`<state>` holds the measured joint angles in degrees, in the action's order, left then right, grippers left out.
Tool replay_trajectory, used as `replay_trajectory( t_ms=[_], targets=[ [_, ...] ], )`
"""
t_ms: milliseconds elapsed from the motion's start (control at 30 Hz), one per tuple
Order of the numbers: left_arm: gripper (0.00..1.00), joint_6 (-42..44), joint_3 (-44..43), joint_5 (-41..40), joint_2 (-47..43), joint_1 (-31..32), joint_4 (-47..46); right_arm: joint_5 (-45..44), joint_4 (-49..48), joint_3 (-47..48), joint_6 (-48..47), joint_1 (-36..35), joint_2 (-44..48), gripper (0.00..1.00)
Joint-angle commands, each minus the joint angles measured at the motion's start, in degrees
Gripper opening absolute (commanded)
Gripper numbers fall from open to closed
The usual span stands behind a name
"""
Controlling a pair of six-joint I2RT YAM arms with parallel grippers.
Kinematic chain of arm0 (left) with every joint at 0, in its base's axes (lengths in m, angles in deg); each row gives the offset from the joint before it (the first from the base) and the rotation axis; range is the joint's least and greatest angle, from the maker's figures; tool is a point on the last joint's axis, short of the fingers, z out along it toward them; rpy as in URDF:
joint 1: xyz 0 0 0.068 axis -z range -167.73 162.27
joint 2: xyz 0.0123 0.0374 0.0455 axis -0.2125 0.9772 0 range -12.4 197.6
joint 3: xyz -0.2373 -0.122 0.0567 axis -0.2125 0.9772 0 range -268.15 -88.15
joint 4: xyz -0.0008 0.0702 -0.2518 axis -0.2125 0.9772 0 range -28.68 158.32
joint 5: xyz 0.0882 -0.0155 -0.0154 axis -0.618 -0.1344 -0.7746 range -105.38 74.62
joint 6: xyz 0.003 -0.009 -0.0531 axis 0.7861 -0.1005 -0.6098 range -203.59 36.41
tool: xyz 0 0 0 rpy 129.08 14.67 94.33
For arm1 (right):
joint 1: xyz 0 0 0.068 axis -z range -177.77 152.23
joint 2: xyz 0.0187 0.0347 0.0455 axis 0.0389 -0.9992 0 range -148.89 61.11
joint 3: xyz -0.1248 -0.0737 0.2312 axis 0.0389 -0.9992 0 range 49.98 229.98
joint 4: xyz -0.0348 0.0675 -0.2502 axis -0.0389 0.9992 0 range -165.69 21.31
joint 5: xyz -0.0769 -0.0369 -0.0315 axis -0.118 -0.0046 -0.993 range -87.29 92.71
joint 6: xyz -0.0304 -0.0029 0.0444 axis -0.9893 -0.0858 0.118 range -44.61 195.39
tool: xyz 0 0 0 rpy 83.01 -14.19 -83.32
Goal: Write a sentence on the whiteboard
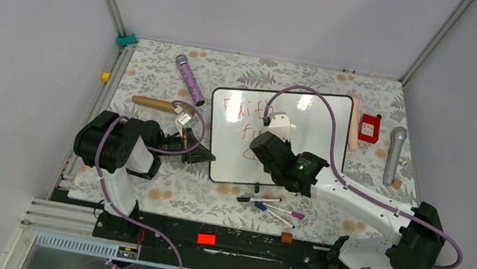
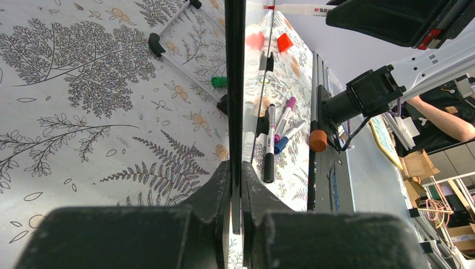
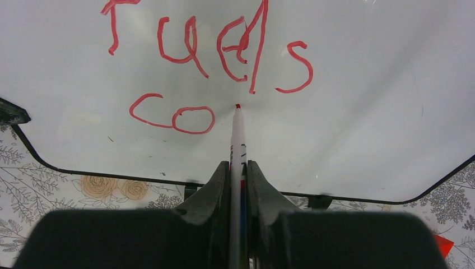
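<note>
The whiteboard lies on the flowered tablecloth in mid-table. My left gripper is shut on its left edge, and in the left wrist view the thin black frame runs straight out from between the closed fingers. My right gripper hangs over the board, shut on a white red-tipped marker. The marker's tip touches the board just right of the red letters "co". Of the sentence, "fuels" shows above "co". In the top view "Faith" is partly covered by the right arm.
Several loose markers lie below the board, near the front rail. A glittery purple cylinder and a wooden rod sit to the left. A pink stick, a red box and a grey microphone sit to the right.
</note>
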<state>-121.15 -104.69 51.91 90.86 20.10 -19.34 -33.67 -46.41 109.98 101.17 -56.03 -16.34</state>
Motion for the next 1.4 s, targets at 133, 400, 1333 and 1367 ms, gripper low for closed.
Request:
replay_trajectory(
  t_ms=[133, 400, 1333, 1367],
  targets=[
    [0.00, 0.6, -1.0, 1.2, 0.2, 0.2, -3.9, -0.1, -0.8, 0.3, 0.7, 0.5, -0.3, 0.00],
    [0.00, 0.6, -1.0, 1.2, 0.2, 0.2, -3.9, 1.4, -0.9, -1.1, 2.1, 0.5, -0.3, 0.00],
    [0.00, 0.6, -1.1, 1.2, 0.3, 0.2, -3.9, -0.7, 2.6, 1.4, 1.0, 3.1, -0.8, 0.00],
    [0.00, 0.6, -1.1, 1.2, 0.3, 0.2, -3.9, -0.7, 2.6, 1.6, 0.9, 3.1, -1.0, 0.00]
  ],
)
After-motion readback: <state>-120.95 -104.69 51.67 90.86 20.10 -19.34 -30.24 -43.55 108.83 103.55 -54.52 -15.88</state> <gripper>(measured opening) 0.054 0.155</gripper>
